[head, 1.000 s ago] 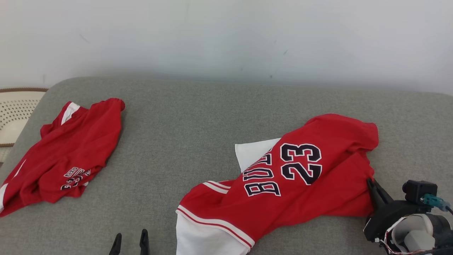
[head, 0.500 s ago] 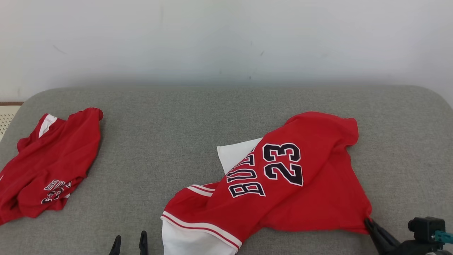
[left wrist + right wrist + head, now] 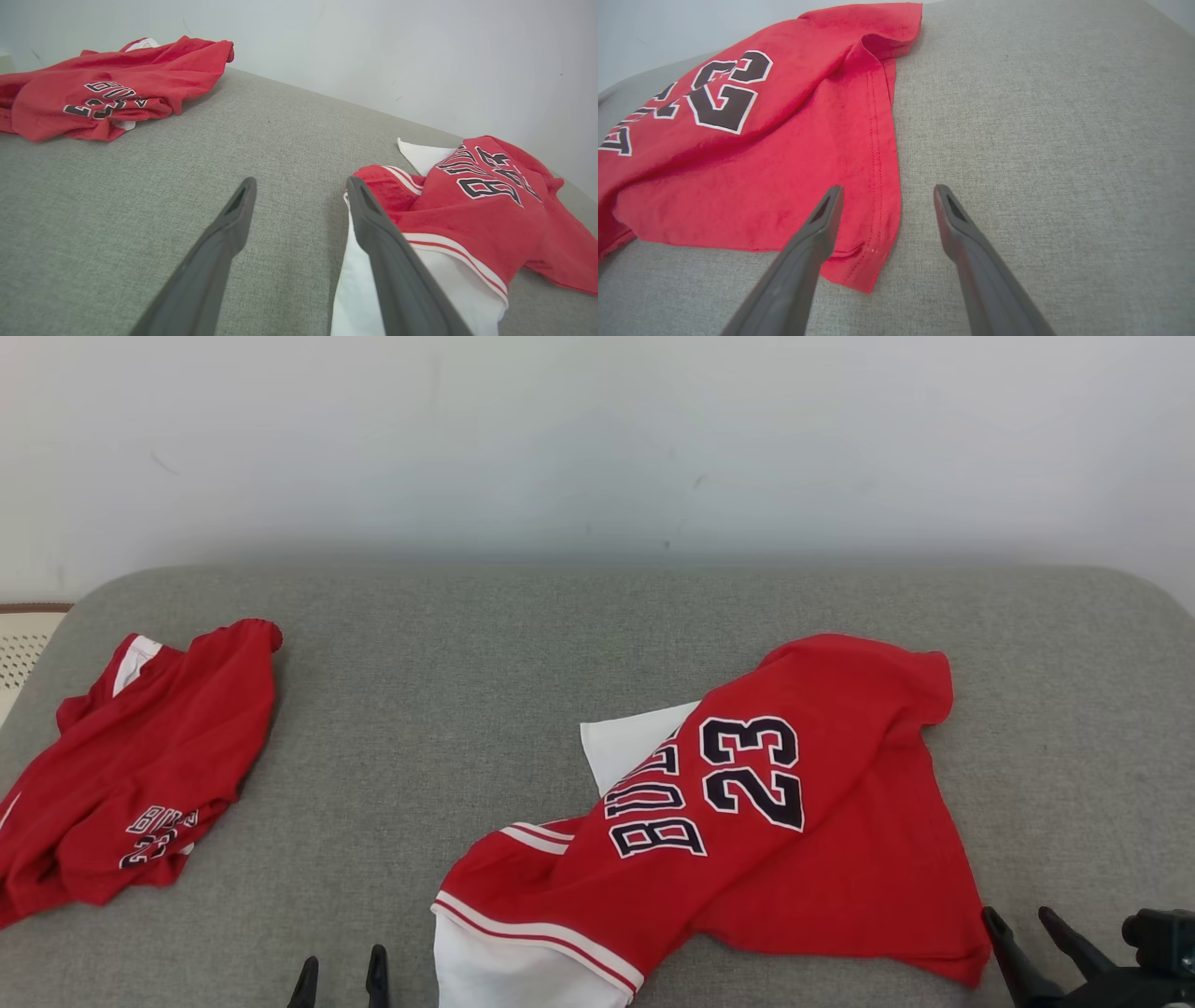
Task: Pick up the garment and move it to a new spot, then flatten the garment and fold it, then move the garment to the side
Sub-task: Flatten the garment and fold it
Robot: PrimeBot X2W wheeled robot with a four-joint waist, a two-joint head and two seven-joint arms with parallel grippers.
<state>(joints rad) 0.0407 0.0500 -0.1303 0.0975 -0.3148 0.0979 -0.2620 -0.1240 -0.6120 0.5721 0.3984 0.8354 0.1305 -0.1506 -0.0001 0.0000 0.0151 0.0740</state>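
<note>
Red jersey cloth, the number-23 garment (image 3: 747, 821), is lying rumpled right of centre on the grey cushion (image 3: 523, 644). The right gripper (image 3: 1016, 915) is hovering at its near corner (image 3: 864, 275), fingers spread and holding nothing, apparently ready for flattening. The left gripper (image 3: 344, 957), also spread, is sitting beside the white-trimmed hem.

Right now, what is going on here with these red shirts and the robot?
A two-armed robot is working on the red jersey printed with 23, which lies rumpled, not yet flattened, on the grey fabric surface. Its right pincer is open at the jersey's near corner, holding nothing. The left pincer is open too, beside the other end. A second crumpled red garment lies apart at the left.
</note>
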